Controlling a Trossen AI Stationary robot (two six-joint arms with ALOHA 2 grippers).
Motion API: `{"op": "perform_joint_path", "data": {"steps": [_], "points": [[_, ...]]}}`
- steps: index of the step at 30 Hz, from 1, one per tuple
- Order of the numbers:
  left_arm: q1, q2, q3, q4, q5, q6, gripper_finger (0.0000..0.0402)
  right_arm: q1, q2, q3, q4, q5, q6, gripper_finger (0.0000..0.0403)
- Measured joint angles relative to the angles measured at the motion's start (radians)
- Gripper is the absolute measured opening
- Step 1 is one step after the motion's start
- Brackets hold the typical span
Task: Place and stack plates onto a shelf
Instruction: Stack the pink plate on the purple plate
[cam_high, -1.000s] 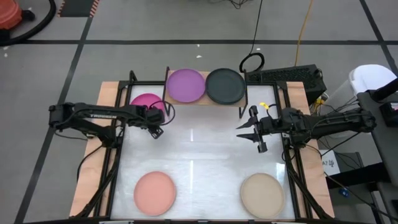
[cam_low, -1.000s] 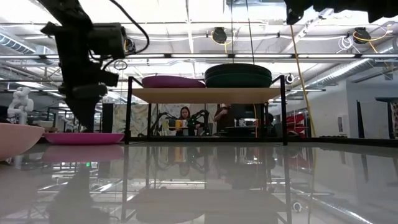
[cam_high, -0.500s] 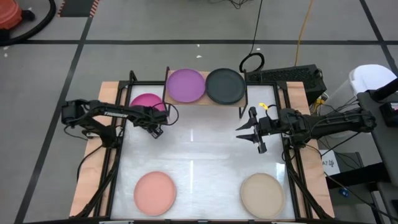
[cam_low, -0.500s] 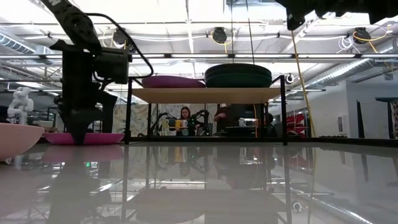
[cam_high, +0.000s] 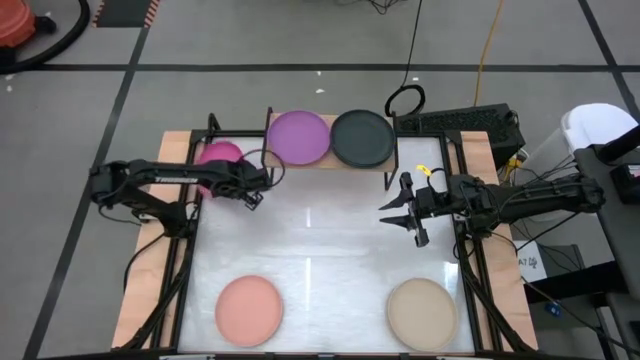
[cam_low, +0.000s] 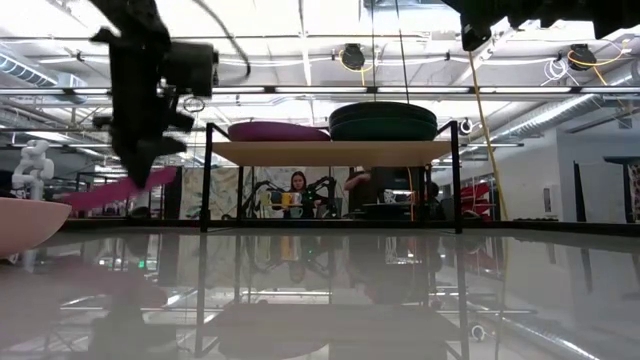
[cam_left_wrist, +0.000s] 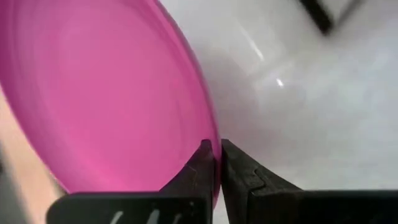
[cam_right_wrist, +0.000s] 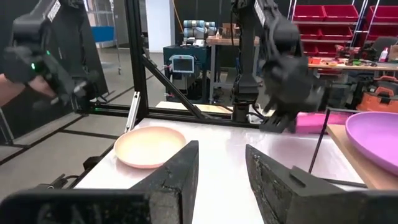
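The magenta plate (cam_high: 218, 157) hangs tilted over the table's far left, with my left gripper (cam_high: 255, 192) shut on its rim; the arm covers part of it from above. The shelf (cam_low: 330, 152) stands at the far edge, carrying a purple plate (cam_high: 298, 137) and a charcoal plate (cam_high: 362, 138) that tops a dark stack (cam_low: 383, 120). A salmon plate (cam_high: 249, 310) and a beige plate (cam_high: 422, 313) lie flat near the front edge. My right gripper (cam_high: 405, 212) hovers open at the right, above the table, holding nothing. My left gripper pinches the magenta plate's rim (cam_left_wrist: 213, 149) between its two fingers, one on the inner face and one on the outer. The fingers come from above, pointing down. The plate hangs tilted, its gripped edge (cam_low: 170, 172) highest and its other edge (cam_low: 70, 200) low, apparently clear of the table.
Black frame bars run along the table's left and right sides (cam_high: 190, 240). The shelf's black legs (cam_low: 207, 180) stand close to the right of the held plate. The white tabletop (cam_high: 320, 250) between the arms is bare. People sit in the room beyond the shelf.
My left gripper has come down onto the magenta plate's rim, shut on it and then risen. The plate, which lay flat on the table, now hangs tilted with its gripped edge up and has shifted a little toward the far left.
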Motion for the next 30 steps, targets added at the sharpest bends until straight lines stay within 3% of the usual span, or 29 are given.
{"op": "perform_joint_path", "data": {"steps": [6,10,17,26,30], "points": [[0.039,-0.029,0.239,-0.267,-0.186,-0.025,0.0012,0.0,0.0,0.0,0.0,0.0,0.018,0.0114],[0.074,-0.028,0.423,-0.354,-0.241,0.022,0.0012,0.0,0.0,0.0,-0.001,-0.002,0.019,0.0114],[0.059,0.002,0.685,-0.288,-0.237,0.167,0.0012,0.0,0.0,0.0,-0.007,-0.001,0.018,0.0114],[-0.052,0.142,0.832,0.014,-0.132,0.643,0.0012,0.0,0.0,0.0,-0.008,0.0,0.009,0.0114],[-0.093,0.237,0.89,0.028,-0.063,0.822,0.0012,0.0,0.0,0.0,-0.015,0.0,0.01,0.0114]]}}
